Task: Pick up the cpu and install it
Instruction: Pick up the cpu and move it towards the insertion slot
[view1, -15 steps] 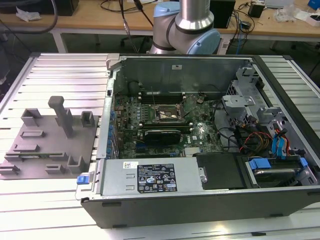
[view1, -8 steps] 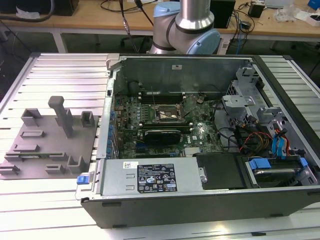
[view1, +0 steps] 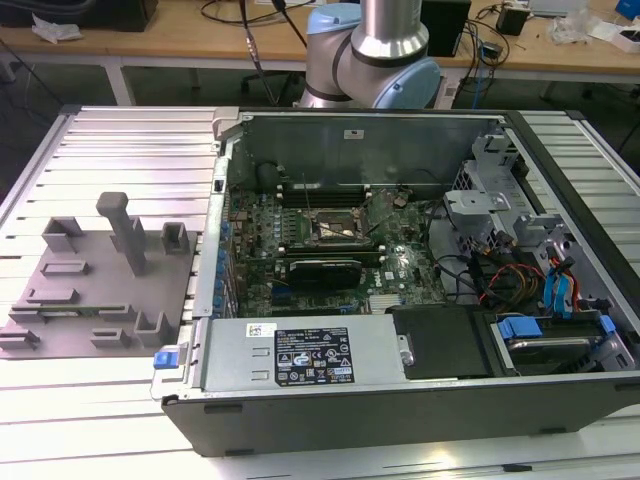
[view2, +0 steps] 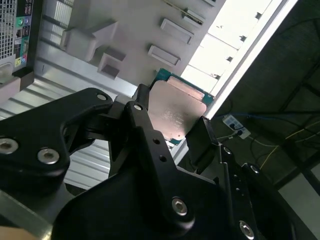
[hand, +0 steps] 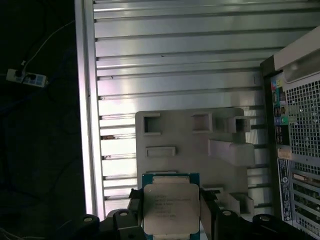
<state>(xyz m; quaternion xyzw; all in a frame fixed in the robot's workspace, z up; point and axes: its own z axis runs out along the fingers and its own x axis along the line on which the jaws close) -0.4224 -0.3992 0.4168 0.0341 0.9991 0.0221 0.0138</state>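
Note:
The cpu (hand: 169, 206), a flat square chip with a silver top and a green rim, sits between the two black fingers of my gripper (hand: 170, 197), which is shut on it. The second wrist view has the same cpu (view2: 176, 111) clamped by the gripper (view2: 172, 120), held in the air above the grey fixture plate (hand: 200, 150) and the ribbed aluminium table. In the exterior view the motherboard socket (view1: 335, 228) lies in the middle of the open computer case, its metal frame raised. The arm's base (view1: 385, 50) stands behind the case.
The open computer case (view1: 400, 300) holds memory slots, cables and drive bays on the exterior view's right. A grey fixture plate (view1: 95, 285) with blocks and a post lies on the exterior view's left. The case's rear panel (hand: 300, 130) stands beside the fixture.

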